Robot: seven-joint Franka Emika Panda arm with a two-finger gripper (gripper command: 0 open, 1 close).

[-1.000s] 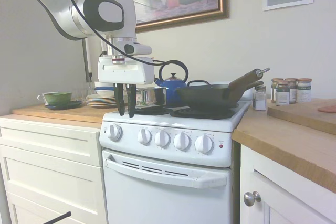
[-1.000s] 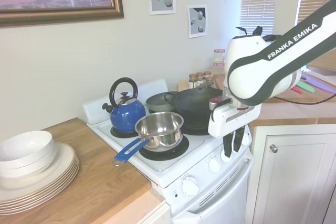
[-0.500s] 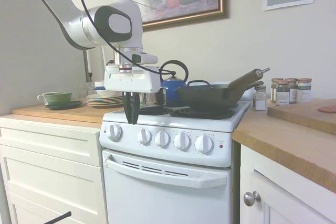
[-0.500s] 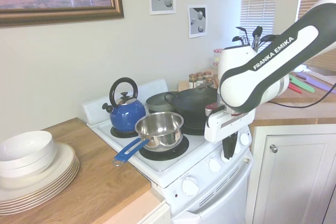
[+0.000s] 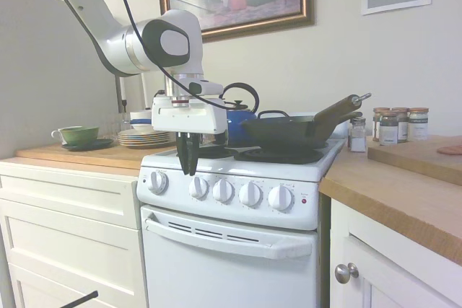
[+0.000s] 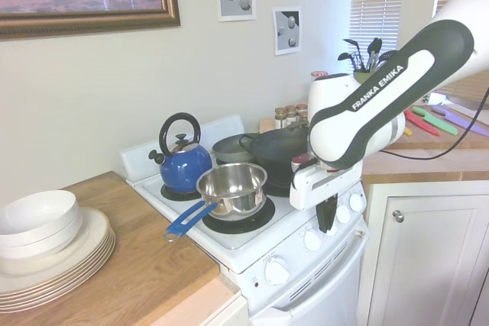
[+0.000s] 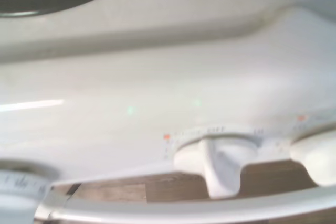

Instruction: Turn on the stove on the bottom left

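The white stove (image 5: pixel 231 257) (image 6: pixel 233 246) has black coil burners on top and five round white knobs across its front panel. My gripper (image 5: pixel 189 171) (image 6: pixel 327 223) points straight down just in front of the panel's upper edge. Its dark fingers are shut with nothing between them. The tips hang between the leftmost knob (image 5: pixel 157 182) and the second knob (image 5: pixel 198 187), slightly above them, and I cannot tell whether they touch the panel. The wrist view shows one knob (image 7: pixel 220 158) close up, with another knob (image 7: pixel 315 150) beside it. A small red light (image 5: pixel 304 200) sits at the panel's right end.
On the burners stand a steel saucepan (image 6: pixel 231 186) with a blue handle, a blue kettle (image 6: pixel 183 162) and a black wok (image 5: pixel 289 131). Plates (image 6: pixel 46 253) and a green cup (image 5: pixel 78 133) sit on the left counter, spice jars (image 5: pixel 397 124) on the right. White drawers (image 5: pixel 65 214) are left of the stove, a white cabinet door right of it.
The gripper's fingers went from apart to shut. The arm carried the gripper to the right along the stove front and a little lower, toward the knobs.
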